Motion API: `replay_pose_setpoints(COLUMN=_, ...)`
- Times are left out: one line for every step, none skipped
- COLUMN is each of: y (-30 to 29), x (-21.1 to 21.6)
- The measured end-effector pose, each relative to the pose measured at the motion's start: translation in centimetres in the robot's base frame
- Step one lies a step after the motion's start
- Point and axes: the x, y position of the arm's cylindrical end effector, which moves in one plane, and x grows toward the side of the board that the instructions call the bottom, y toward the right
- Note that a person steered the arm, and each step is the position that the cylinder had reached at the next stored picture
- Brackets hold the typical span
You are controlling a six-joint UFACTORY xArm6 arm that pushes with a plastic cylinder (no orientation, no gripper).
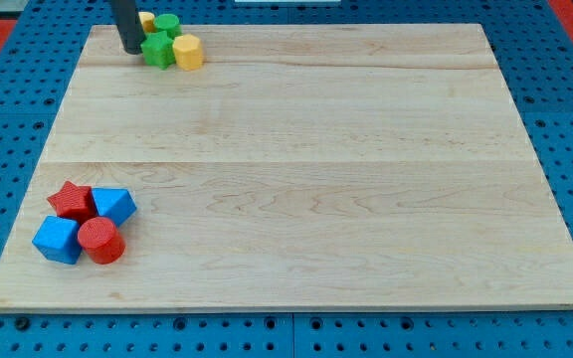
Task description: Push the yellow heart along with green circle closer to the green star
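A cluster of blocks sits at the board's top left edge. The green star (156, 50) is at its lower left. The green circle (168, 24) lies just above it, touching. A yellow block (189, 52), heart or hexagon, I cannot tell which, touches the star's right side. A second yellow block (147, 19) is partly hidden behind my rod, left of the green circle; its shape is not clear. My tip (130, 50) rests on the board just left of the green star, close to or touching it.
A second cluster lies at the bottom left: a red star (71, 200), a blue triangle-like block (115, 205), a blue cube (58, 240) and a red circle (99, 241). The wooden board (316, 179) has its top edge right beside the top cluster.
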Motion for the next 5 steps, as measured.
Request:
replay_pose_setpoints(y=6.2, x=0.4)
replay_pose_setpoints(y=14.6, x=0.4)
replay_pose_setpoints(y=15.6, x=4.1)
replay_pose_setpoints(y=10.1, x=5.4)
replay_pose_setpoints(y=2.0, x=4.2)
